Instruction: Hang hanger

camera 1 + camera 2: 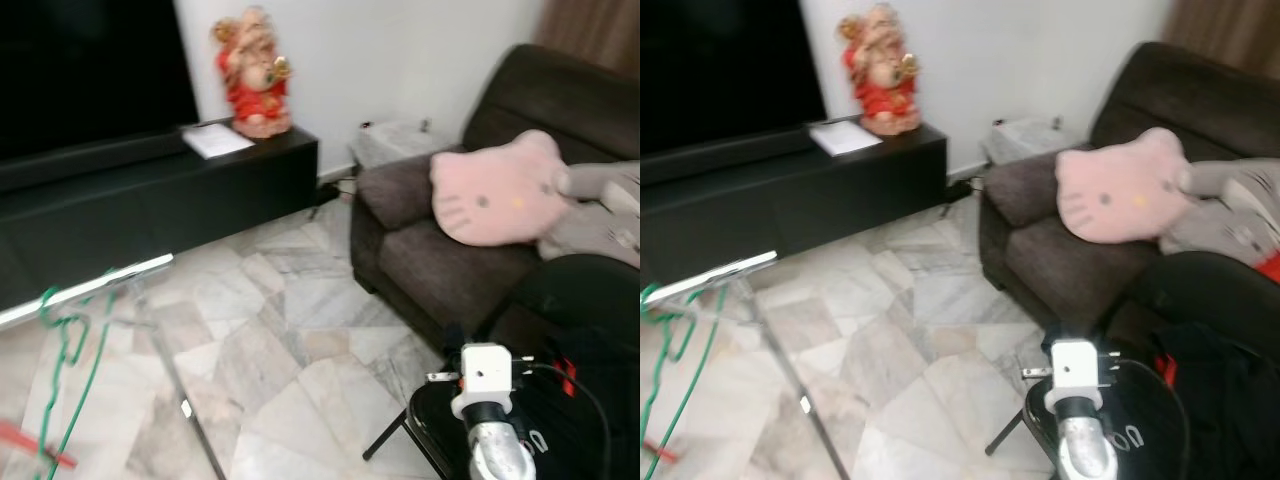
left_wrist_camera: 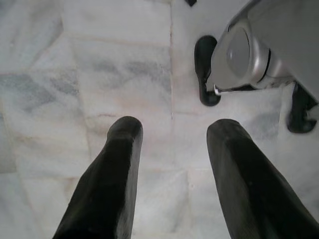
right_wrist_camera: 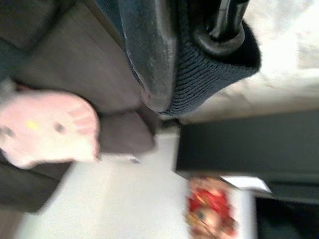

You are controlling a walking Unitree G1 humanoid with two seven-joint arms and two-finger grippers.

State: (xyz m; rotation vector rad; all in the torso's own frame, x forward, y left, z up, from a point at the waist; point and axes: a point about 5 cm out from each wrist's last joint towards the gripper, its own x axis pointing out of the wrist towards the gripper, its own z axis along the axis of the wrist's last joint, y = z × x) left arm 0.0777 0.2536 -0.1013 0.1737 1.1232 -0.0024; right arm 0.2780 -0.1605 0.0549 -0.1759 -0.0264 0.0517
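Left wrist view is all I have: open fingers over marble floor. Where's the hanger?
Observer: A green hanger is at the far left of the head views, by a silver rail.
Operator: Is the right arm anywhere near it?
Observer: No. The right arm is low on the right, over a black seat beside the sofa.
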